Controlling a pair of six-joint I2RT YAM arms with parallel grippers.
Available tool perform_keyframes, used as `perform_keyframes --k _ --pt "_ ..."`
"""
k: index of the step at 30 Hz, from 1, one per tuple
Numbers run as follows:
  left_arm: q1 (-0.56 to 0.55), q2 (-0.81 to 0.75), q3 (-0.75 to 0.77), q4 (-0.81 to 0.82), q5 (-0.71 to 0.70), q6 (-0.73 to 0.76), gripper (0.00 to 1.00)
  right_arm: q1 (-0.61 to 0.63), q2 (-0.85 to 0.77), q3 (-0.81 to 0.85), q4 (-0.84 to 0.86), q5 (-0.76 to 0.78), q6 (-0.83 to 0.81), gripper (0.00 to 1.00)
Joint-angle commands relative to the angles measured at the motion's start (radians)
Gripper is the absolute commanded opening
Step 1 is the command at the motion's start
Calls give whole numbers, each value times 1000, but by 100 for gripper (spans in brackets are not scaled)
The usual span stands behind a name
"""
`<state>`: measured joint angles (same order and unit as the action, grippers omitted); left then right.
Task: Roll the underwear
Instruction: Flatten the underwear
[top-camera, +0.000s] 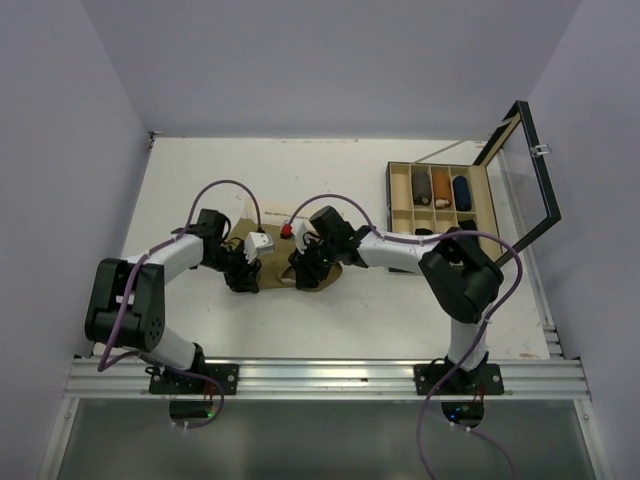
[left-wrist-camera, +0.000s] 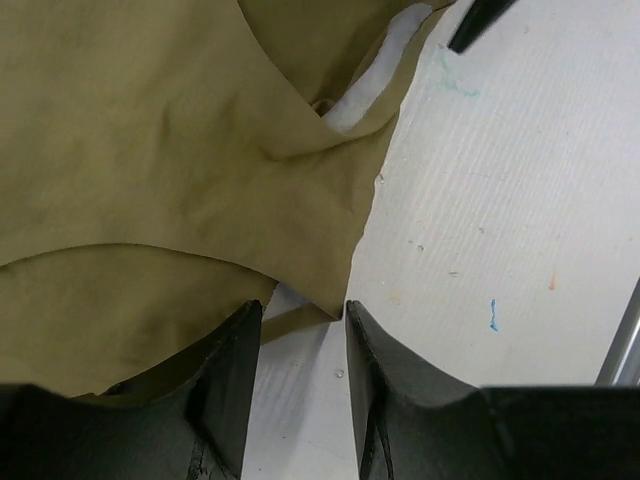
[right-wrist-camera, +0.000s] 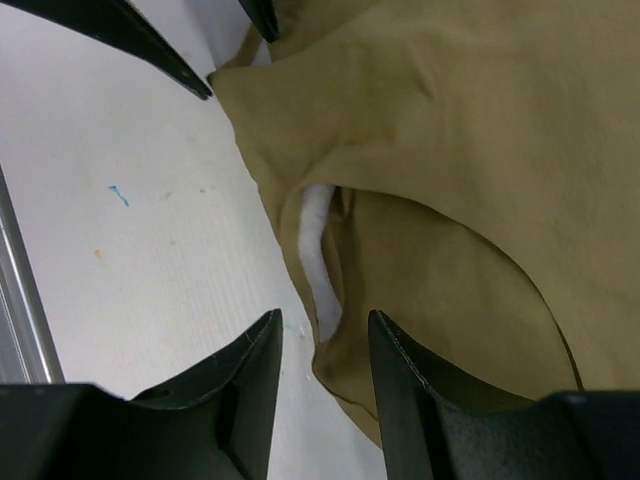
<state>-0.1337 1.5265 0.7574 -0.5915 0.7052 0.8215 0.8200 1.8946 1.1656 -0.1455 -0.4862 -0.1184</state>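
The left pincer (left-wrist-camera: 300, 310) stands partly open over the table (left-wrist-camera: 500, 200), nothing clamped: the corner of the olive-tan underwear (left-wrist-camera: 150, 150) pokes into the gap between its 2 fingers, and white tabletop shows below it. The rest of that cloth spreads ahead of the tips and off toward the left finger's side, creased, with the cream waistband (left-wrist-camera: 365, 95) peeping from a fold farther ahead. The right pincer (right-wrist-camera: 325, 320) faces it from the opposite side of the same garment, likewise about half open and holding nothing; the folded edge with its white band runs right up to the gap, and the tan cloth fills the space ahead and to the right finger's side. Each pincer's black tips show at the far edge of the other's view. Well apart from both, out beyond the right pincer's own arm, a compartmented wooden box (top-camera: 400, 200) sits with its glazed lid (top-camera: 535, 170) raised. Of its 4 long slots, 1 looks bare, and 3 hold an orange-brown roll (top-camera: 420, 186), a dark roll (top-camera: 440, 186) and a blue roll (top-camera: 461, 190); the smaller slots are too small to read.
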Motion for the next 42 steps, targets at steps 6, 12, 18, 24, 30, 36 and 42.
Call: perform_keyframes --k 6,12,18,24,30,36,42 --pt "-7 -17 40 -14 119 34 42 -42 -71 -21 7 -101 69 41" --pt "-18 38 60 -57 74 53 29 -123 -49 -14 26 -80 198 36" --pt "-18 54 77 -106 30 54 21 -222 0 72 -49 -20 192 30" --pt "-18 83 169 -310 -36 131 2 -223 107 154 -212 14 138 26" --pt "-20 133 270 -528 -154 232 0 -225 110 158 -266 32 69 21" --pt "-46 153 249 -570 -260 254 0 -226 51 151 -284 21 45 18" --pt "-90 127 204 -527 -242 242 19 -225 11 184 -330 -66 28 20"
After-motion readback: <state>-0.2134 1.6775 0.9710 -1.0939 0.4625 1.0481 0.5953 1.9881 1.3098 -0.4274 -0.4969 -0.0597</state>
